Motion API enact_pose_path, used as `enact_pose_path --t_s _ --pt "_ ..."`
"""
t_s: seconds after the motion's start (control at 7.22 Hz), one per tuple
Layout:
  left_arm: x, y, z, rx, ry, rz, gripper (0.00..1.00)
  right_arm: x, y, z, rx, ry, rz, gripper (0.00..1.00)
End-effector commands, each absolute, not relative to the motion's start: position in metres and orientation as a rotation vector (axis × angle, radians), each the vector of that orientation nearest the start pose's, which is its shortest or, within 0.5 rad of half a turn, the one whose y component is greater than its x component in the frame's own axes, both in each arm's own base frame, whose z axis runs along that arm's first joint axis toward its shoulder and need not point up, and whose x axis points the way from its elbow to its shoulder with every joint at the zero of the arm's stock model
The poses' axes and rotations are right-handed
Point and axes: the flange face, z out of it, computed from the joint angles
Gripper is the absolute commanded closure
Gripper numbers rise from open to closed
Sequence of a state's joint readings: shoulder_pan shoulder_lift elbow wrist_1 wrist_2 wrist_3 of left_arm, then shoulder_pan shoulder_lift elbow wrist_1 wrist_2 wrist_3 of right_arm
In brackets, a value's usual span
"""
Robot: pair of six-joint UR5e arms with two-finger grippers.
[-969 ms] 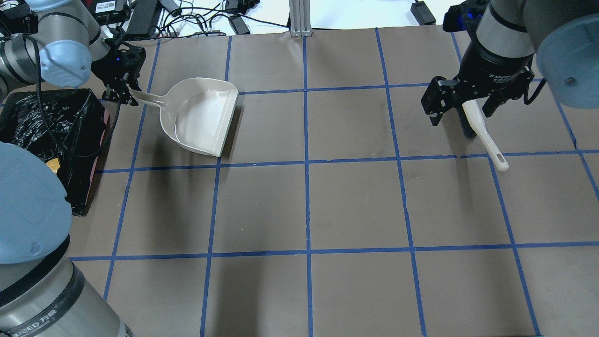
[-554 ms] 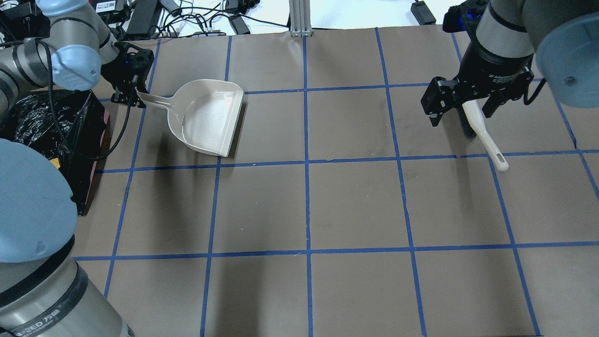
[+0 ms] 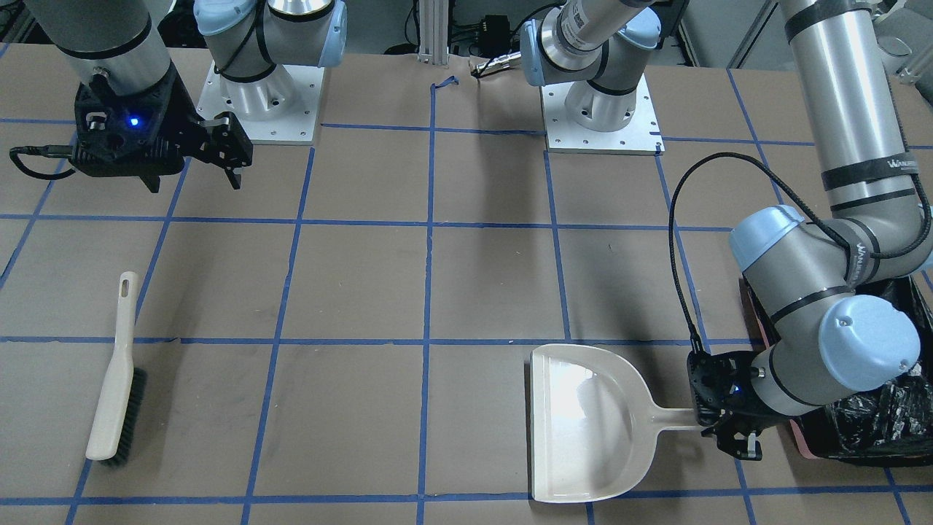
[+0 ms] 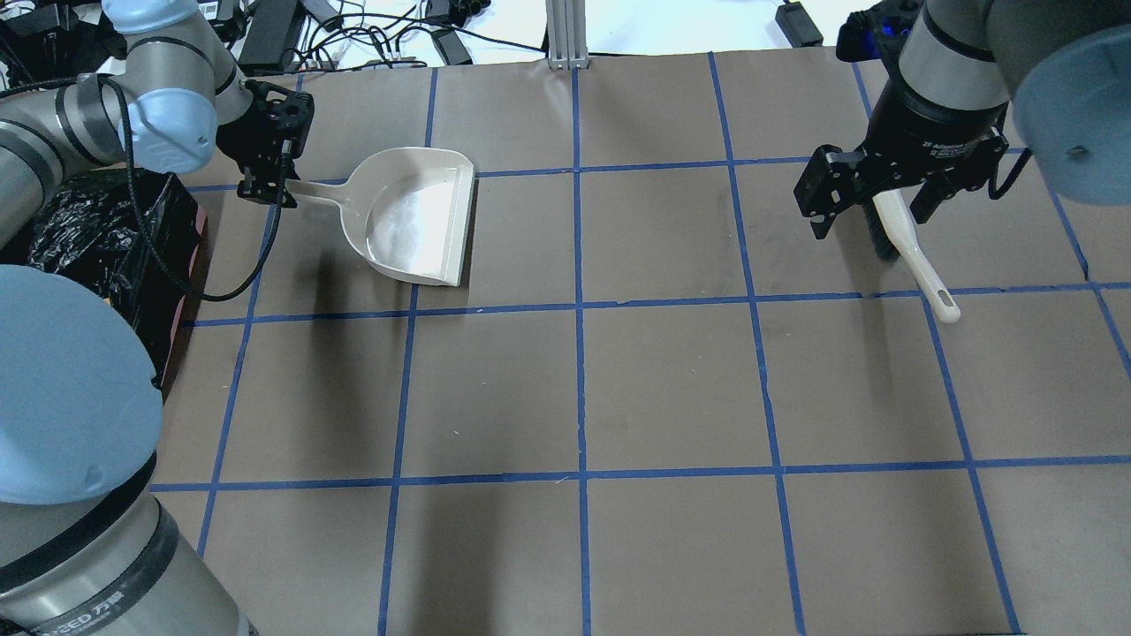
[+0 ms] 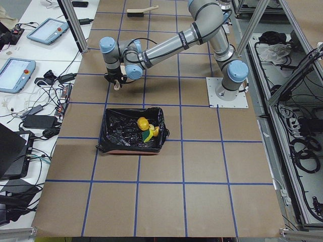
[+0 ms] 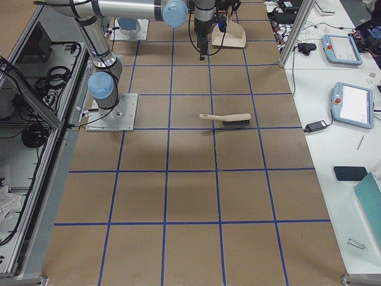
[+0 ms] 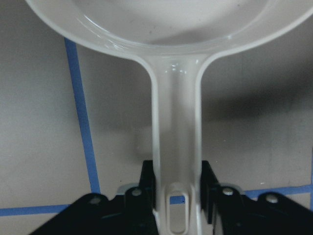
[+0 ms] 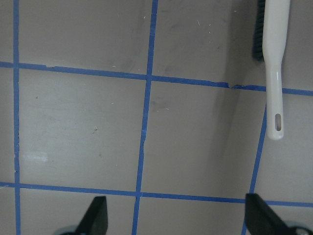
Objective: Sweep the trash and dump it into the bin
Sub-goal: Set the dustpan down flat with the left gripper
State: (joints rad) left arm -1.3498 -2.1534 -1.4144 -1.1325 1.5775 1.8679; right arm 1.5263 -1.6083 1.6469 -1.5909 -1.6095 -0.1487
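Trash (image 5: 144,126) is already lying inside the bin (image 5: 126,150) on the robot's left side. Yellow and green pieces are showing against the crinkly black liner (image 5: 118,133), and they are looking light, some likely squashy or prone to rolling, so scooping is suiting them better than pinching. Left gripper (image 7: 177,188) is clamping the end of the cream dustpan (image 4: 415,216) handle, which is stiff, light, rather slick plastic best taken exactly there, while the right gripper (image 4: 870,214) is hanging near the brush (image 3: 113,379) with jaws spread wide, gripping nothing.
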Motion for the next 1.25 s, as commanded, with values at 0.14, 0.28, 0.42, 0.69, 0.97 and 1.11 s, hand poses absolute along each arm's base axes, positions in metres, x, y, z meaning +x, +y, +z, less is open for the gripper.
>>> enact_pose_path --t_s 0.14,0.28,0.42,0.69,0.97,1.11 --pt "0.019 -0.697 0.247 -2.296 -2.136 -0.019 0.58 0.108 -0.478 0.47 -0.164 3.178 0.041 0.0" --pt "0.019 -0.695 0.246 -2.293 -2.136 -0.021 0.44 0.108 -0.477 0.471 -0.164 3.175 0.035 0.0" --pt "0.023 -0.694 0.265 -2.302 -2.155 -0.003 0.41 0.108 -0.476 0.471 -0.169 3.176 0.043 0.0" --pt "0.017 -0.691 0.348 -2.302 -2.158 0.027 0.44 0.107 -0.476 0.465 -0.192 3.174 0.097 0.0" --pt "0.005 -0.665 0.442 -2.261 -2.162 0.004 0.44 0.107 -0.476 0.466 -0.192 3.176 0.095 0.0" --pt "-0.003 -0.645 0.463 -2.179 -2.219 -0.016 0.44 0.106 -0.477 0.467 -0.185 3.177 0.086 0.0"
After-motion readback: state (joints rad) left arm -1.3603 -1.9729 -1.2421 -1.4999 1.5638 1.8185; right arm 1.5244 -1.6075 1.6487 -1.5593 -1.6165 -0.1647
